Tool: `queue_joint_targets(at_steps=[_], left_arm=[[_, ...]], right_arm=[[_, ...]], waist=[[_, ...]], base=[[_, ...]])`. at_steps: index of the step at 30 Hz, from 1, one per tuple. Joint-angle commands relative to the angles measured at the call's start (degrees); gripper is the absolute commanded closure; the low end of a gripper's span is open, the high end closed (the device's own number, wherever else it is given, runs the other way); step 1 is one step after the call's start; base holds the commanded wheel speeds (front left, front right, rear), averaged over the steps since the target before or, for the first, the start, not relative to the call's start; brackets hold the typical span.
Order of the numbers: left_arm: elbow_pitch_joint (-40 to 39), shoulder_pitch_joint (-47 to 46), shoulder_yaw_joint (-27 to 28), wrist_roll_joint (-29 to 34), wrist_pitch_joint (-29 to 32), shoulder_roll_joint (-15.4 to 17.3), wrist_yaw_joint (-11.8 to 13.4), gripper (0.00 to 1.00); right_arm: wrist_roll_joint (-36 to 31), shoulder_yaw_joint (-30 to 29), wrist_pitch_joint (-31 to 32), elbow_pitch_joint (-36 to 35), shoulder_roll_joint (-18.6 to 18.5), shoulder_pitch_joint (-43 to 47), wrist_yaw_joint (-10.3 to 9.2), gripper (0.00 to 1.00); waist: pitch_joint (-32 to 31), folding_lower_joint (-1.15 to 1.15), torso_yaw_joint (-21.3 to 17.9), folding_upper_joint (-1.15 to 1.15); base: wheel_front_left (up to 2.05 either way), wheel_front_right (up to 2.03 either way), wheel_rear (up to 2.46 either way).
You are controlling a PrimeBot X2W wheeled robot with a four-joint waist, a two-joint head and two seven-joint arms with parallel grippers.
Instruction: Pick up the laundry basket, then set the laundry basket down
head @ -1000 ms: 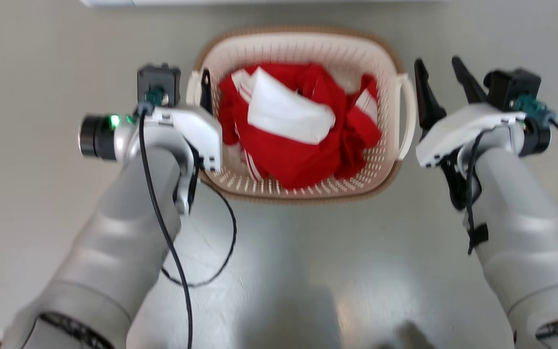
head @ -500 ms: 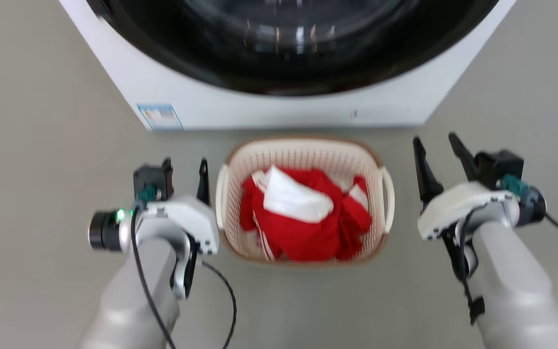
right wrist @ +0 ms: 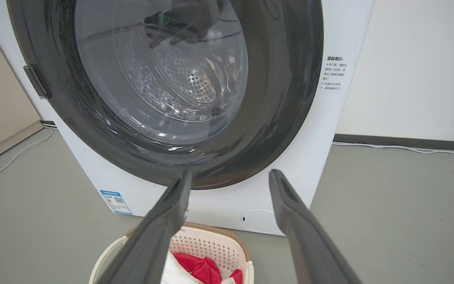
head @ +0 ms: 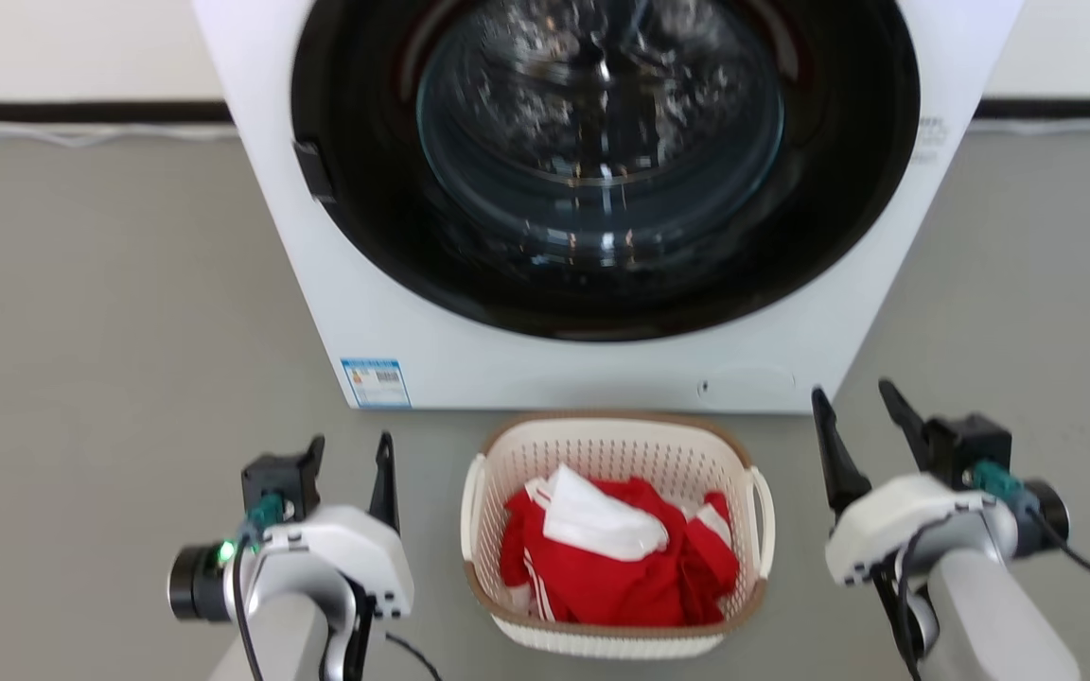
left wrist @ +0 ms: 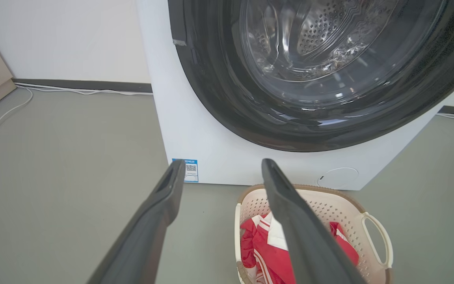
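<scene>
The cream perforated laundry basket [head: 621, 452] with its brown rim stands on the grey floor just before the washing machine, holding red and white clothes [head: 616, 567]. My left gripper [head: 351, 445] hangs open to the left of the basket's left loop handle [head: 472, 501], apart from it. On the other side my right gripper [head: 851, 392] is open too, off the right handle [head: 764, 520]. The left wrist view has the basket [left wrist: 329, 205] low and right behind the open left gripper [left wrist: 223, 161]. In the right wrist view the basket [right wrist: 211, 240] lies below the open right gripper [right wrist: 231, 172].
A white front-loading washing machine [head: 394, 312] with a large dark round door [head: 602, 142] rises right behind the basket. White cables [left wrist: 73, 91] run along the wall's dark skirting. Bare grey floor [head: 110, 331] spreads to both sides.
The head view has swung up and back, bringing the washing machine in. The left gripper has come away from the basket's left handle; both grippers now stand farther from the basket.
</scene>
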Motion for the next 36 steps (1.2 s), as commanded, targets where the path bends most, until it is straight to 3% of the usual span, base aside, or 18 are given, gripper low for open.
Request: queue_joint_targets(at_steps=[1, 18, 29, 30, 36], left_arm=[[-1.82, 0.45, 2.33, 0.92, -0.35, 0.66, -0.48, 0.0], [-7.6, 8.45, 7.3, 4.64, -0.35, -1.26, -2.24, 0.0], [-8.31, 9.69, 7.02, 3.33, -0.35, -1.3, -1.56, 0.0], [-6.46, 10.87, 5.49, 3.43, 0.02, -1.91, -1.9, 1.0], [-4.46, 12.77, 5.82, 2.41, 0.51, -2.06, -2.06, 1.0]], right_arm=[[-0.41, 0.82, -0.32, -1.94, 0.32, 0.88, 0.34, 0.0], [-0.59, -1.56, -0.32, -8.51, 0.46, 10.15, 0.34, 0.0], [-1.16, -3.29, -0.32, -8.78, 0.49, 11.52, 0.34, 0.0], [-0.75, -4.7, 0.01, -7.0, 0.46, 12.45, -0.01, 1.0], [0.32, -5.1, 0.63, -5.09, 0.89, 14.03, -0.04, 1.0]], waist=[[-2.55, 0.0, 1.15, 0.0], [-6.87, 0.0, 2.67, 0.0], [-7.9, 0.0, 3.12, 0.0], [-7.9, 0.0, 3.1, 0.0], [-7.88, 0.0, 3.07, 0.0]], base=[[0.0, 0.0, 0.0], [0.0, 0.0, 0.0], [0.0, 0.0, 0.0], [0.0, 0.0, 0.0], [0.0, 0.0, 0.0]])
